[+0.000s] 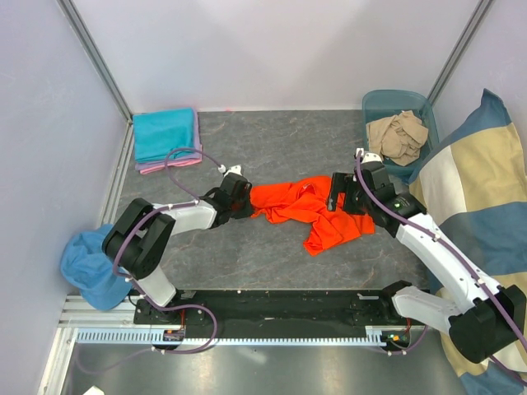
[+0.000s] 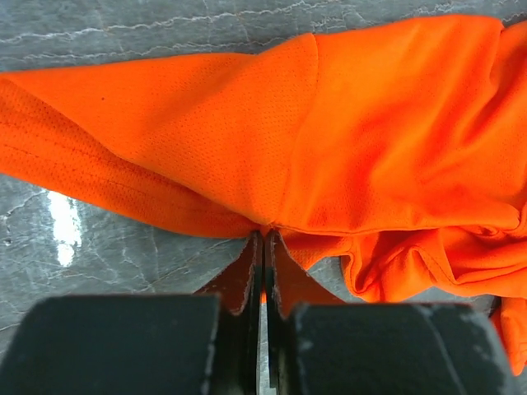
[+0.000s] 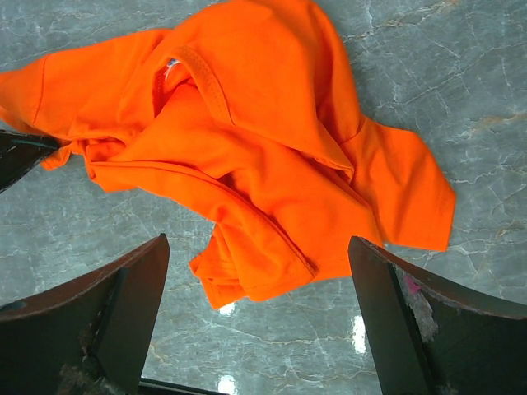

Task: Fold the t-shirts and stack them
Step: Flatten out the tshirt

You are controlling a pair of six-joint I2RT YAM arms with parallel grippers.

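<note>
1. In the middle of the counter (image 1: 272, 271) the orange t-shirt (image 1: 317, 216) lies crumpled.
2. The left tool (image 2: 263, 240) is pinched closed on the shirt's left edge.
3. The right tool (image 3: 257, 247) hangs over the shirt, spread wide, holding nothing.
4. A folded teal t-shirt (image 1: 165, 134) lies on a pink t-shirt (image 1: 169, 167) in the far left corner.
5. Beige cloth (image 1: 398, 136) sits in the bin (image 1: 379, 103).

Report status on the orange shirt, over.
Left gripper shut on orange t-shirt edge. Right gripper open, hovering above it. Shirt crumpled, not yet folded. Nothing blocking.
</note>
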